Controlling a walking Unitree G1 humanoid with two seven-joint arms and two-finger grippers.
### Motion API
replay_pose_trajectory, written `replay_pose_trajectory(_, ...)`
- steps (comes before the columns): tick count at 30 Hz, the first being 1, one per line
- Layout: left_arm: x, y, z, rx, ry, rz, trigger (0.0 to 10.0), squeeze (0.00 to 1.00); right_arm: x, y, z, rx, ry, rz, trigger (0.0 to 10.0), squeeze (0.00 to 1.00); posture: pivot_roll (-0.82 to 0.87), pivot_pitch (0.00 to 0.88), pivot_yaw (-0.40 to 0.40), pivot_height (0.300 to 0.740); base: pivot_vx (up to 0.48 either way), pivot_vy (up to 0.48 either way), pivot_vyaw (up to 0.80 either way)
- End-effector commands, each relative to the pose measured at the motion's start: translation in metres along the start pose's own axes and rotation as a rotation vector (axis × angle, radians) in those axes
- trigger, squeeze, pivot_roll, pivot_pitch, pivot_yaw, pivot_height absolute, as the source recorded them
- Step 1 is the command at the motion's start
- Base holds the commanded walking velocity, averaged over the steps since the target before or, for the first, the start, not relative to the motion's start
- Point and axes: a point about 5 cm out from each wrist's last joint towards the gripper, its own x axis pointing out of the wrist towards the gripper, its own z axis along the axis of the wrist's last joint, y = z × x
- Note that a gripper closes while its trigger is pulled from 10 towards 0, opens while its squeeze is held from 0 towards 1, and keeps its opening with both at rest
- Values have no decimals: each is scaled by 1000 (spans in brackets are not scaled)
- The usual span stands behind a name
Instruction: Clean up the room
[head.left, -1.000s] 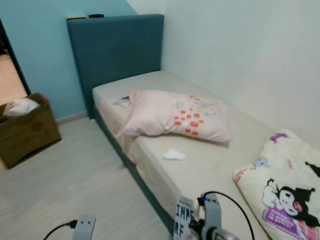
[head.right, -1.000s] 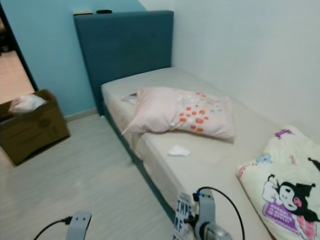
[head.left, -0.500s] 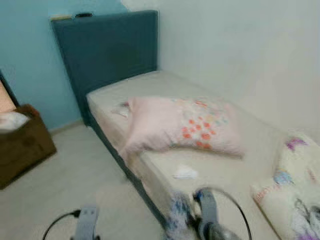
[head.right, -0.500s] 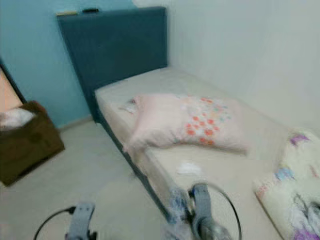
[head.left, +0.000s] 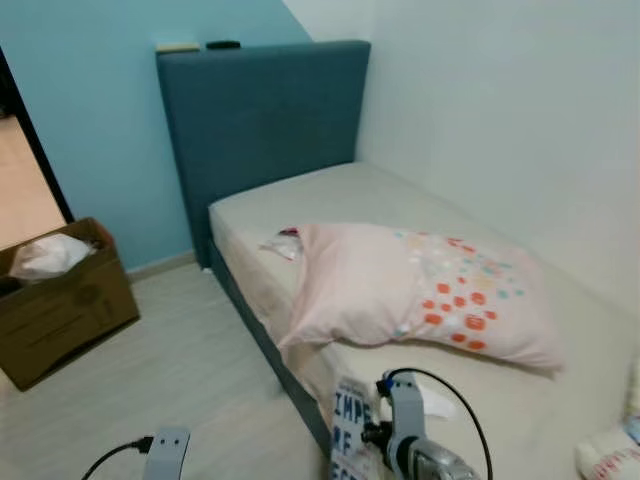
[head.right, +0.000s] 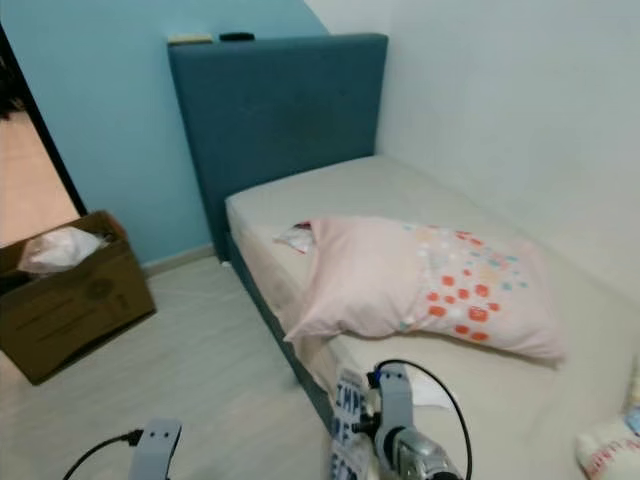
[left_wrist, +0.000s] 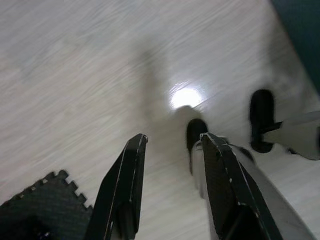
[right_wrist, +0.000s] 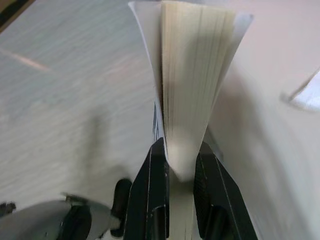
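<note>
Right gripper (right_wrist: 175, 165) grasps a book (right_wrist: 192, 85) firmly; left gripper (left_wrist: 172, 145) is released. Keep the book level while walking.

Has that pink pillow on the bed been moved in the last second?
No. The pink pillow lies the same way on the bed, its corner over the bed's edge and the same distance from the headboard. The camera moved, not the pillow.

A bed (head.left: 300, 205) with a dark blue headboard (head.left: 262, 120) stands against the white wall (head.left: 500, 120). The light blue wall (head.left: 90, 110) is behind the headboard, and pale wooden floor (head.left: 170, 370) lies beside the bed.
</note>
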Motion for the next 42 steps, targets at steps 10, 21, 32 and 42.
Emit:
replay_pose_trajectory(10,-1,-1,-5,10,19,-8,10000,0,4,9,75,82,-269,79,10000,0,-68,0,-71,740,369,0,-388)
replay_pose_trajectory(21,-1,0,-6,18,21,-7,10000,0,-2,30,131,74,-476,264,10000,0,-71,0,-63,740,359,0,-277)
replay_pose_trajectory(32,-2,9,-11,39,37,18,10000,0,-16,-17,156,121,-549,-64,10000,0,-50,0,-49,740,102,0,0)
replay_pose_trajectory(42,-4,15,-17,70,50,23,10000,0,-21,-54,127,259,-469,-267,10000,557,-47,0,-32,740,0,0,0)
